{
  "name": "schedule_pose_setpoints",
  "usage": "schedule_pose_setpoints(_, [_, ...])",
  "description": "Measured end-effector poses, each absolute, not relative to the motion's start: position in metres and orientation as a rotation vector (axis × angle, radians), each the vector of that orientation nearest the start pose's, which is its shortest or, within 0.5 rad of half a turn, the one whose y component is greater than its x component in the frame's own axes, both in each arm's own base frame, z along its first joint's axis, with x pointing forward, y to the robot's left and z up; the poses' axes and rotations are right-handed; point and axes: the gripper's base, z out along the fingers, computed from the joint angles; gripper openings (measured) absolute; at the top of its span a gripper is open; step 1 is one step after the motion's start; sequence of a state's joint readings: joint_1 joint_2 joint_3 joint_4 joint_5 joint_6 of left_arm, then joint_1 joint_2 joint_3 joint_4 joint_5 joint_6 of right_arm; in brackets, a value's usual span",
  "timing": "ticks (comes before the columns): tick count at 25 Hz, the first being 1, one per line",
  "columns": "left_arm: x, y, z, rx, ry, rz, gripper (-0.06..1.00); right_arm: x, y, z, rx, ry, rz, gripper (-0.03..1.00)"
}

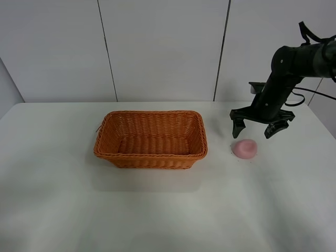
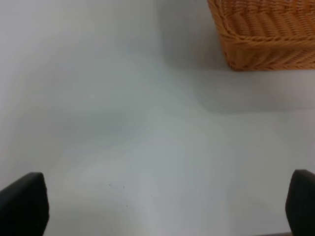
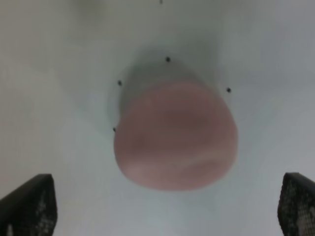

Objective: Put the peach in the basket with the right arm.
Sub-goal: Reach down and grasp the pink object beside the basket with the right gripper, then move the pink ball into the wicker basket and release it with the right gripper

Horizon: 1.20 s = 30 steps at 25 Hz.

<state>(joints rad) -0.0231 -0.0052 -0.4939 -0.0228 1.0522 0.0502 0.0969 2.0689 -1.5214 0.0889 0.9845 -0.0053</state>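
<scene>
The pink peach [image 1: 245, 148] lies on the white table, to the right of the orange wicker basket [image 1: 151, 153]. My right gripper [image 1: 261, 130] hangs open just above and behind the peach, its dark claws spread to either side. The right wrist view shows the peach [image 3: 176, 136] large and blurred between the two fingertips [image 3: 29, 206], not touched. My left gripper [image 2: 162, 206] is open over bare table, with a corner of the basket [image 2: 266, 34] beyond it. The left arm is out of the exterior view.
The table [image 1: 63, 210] is white, with a grey panelled wall behind it. A few small dark specks lie around the peach. The basket holds nothing.
</scene>
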Motion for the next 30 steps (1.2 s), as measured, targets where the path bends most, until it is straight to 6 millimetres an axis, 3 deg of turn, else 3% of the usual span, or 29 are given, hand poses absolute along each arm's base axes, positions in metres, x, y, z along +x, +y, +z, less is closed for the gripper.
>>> schedule_pose_setpoints(15, [-0.005, -0.002, 0.276, 0.076, 2.035, -0.01, 0.99, 0.424, 0.046, 0.114, -0.082, 3.055, 0.095, 0.7])
schedule_pose_setpoints(21, [-0.005, -0.002, 0.276, 0.076, 2.035, -0.01, 0.99, 0.424, 0.046, 0.109, -0.082, 3.067, 0.094, 0.69])
schedule_pose_setpoints(25, [-0.005, -0.002, 0.276, 0.076, 2.035, -0.01, 0.99, 0.423, 0.046, 0.108, -0.081, 3.078, 0.095, 0.53])
schedule_pose_setpoints(30, [-0.005, -0.002, 0.276, 0.076, 2.035, -0.01, 0.99, 0.421, 0.046, 0.11, -0.084, 3.098, 0.095, 0.08])
